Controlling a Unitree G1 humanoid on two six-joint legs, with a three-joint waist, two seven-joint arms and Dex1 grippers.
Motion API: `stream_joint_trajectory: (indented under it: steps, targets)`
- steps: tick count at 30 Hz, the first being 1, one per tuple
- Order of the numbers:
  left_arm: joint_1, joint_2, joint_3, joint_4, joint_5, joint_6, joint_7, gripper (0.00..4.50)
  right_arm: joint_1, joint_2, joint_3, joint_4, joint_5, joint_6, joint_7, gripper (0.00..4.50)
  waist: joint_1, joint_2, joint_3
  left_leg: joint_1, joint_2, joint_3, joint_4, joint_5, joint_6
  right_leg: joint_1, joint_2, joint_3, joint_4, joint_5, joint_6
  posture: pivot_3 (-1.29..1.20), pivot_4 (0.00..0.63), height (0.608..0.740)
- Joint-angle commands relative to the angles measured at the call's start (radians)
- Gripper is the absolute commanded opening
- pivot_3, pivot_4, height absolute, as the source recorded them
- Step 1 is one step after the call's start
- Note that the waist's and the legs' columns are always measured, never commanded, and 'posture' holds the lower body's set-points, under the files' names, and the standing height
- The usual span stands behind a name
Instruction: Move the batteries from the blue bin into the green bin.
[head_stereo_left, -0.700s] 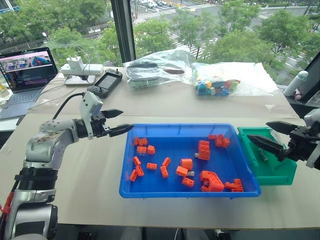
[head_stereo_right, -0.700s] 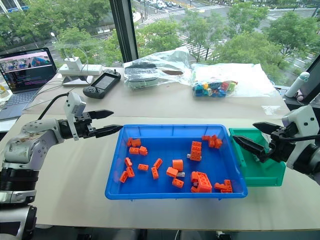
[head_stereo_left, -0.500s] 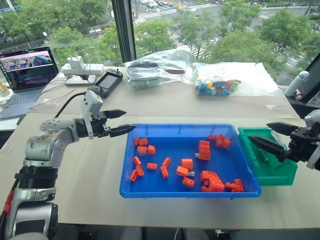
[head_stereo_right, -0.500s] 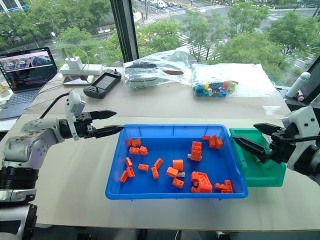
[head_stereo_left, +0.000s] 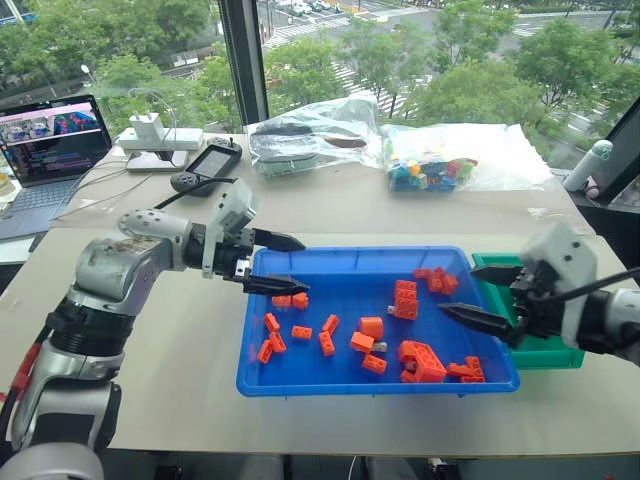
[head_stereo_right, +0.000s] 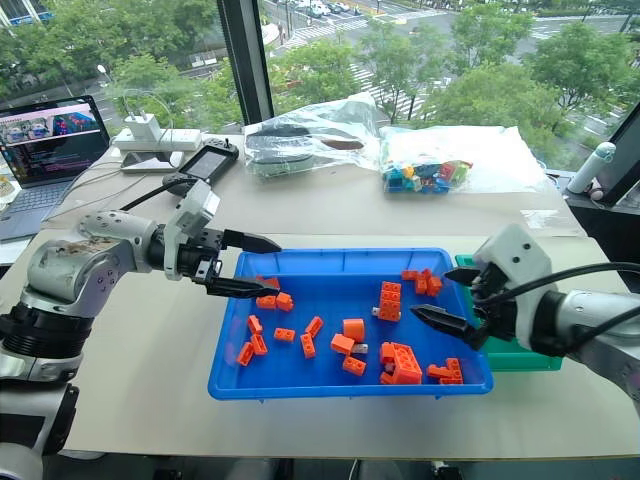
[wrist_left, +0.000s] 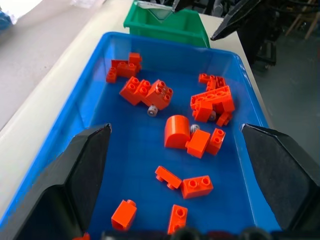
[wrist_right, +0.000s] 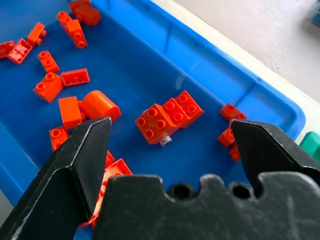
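Observation:
The blue bin (head_stereo_left: 350, 253) lies in the middle of the table, strewn with orange bricks (head_stereo_left: 418, 362). Small silver batteries show among them: one against a brick stack (head_stereo_left: 393, 312), (wrist_right: 165, 141), another beside the rounded brick (wrist_left: 194, 128). The green bin (head_stereo_left: 560, 355) stands against the blue bin's right end, partly hidden behind my right arm. My left gripper (head_stereo_left: 303, 265) hangs open over the blue bin's left end, holding nothing. My right gripper (head_stereo_left: 457, 290) is open and empty over the blue bin's right end, pointing left.
Behind the bins lie a bag of coloured bricks (head_stereo_left: 440, 165), a clear bag with dark items (head_stereo_left: 315, 135), a handheld console (head_stereo_left: 207, 163), a power strip (head_stereo_left: 160, 137) and a laptop (head_stereo_left: 55, 135). A white bottle (head_stereo_left: 588, 165) stands far right.
My left gripper swung right, from outside the blue bin to over its left end. My right gripper moved left, from above the green bin to over the blue bin's right end.

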Motion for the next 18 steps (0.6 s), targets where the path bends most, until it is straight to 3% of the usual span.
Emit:
stream_joint_trajectory:
  steps: [1, 5, 11, 18]
  targets:
    - [0.017, 0.011, -0.003, -0.023, 0.038, -0.054, -0.009, 4.5, -0.081, 0.036, 0.138, 0.013, -0.036, 0.039, -0.053, 4.43, 0.002, 0.0, 0.0, 0.0, 0.0, 0.0, 0.0, 0.0, 0.0, 0.0, 0.0, 0.0, 0.0, 0.0, 0.0, 0.0, 0.15, 0.732]
    - [0.04, 0.002, 0.015, -0.046, 0.037, -0.066, 0.007, 4.5, -0.13, 0.027, 0.301, 0.064, -0.178, 0.0, -0.067, 4.43, 0.005, 0.0, 0.0, -0.001, 0.0, 0.0, 0.0, 0.0, 0.0, -0.001, 0.0, 0.0, 0.0, 0.0, 0.0, 0.0, 0.15, 0.732]
    - [0.067, -0.003, 0.042, -0.088, 0.003, -0.036, 0.028, 4.5, -0.154, -0.011, 0.478, 0.124, -0.413, -0.205, 0.021, 4.43, 0.009, 0.0, 0.0, -0.001, 0.0, 0.0, 0.0, 0.0, 0.0, -0.002, 0.0, 0.0, 0.001, 0.0, 0.0, 0.0, 0.15, 0.732]
    - [0.052, -0.01, 0.064, -0.115, -0.044, 0.005, 0.035, 4.5, -0.168, -0.011, 0.554, 0.153, -0.56, -0.345, 0.122, 4.43, 0.007, 0.0, 0.0, -0.001, 0.0, 0.0, 0.0, 0.0, 0.0, -0.003, 0.0, 0.0, 0.002, 0.0, 0.0, 0.0, 0.15, 0.732]
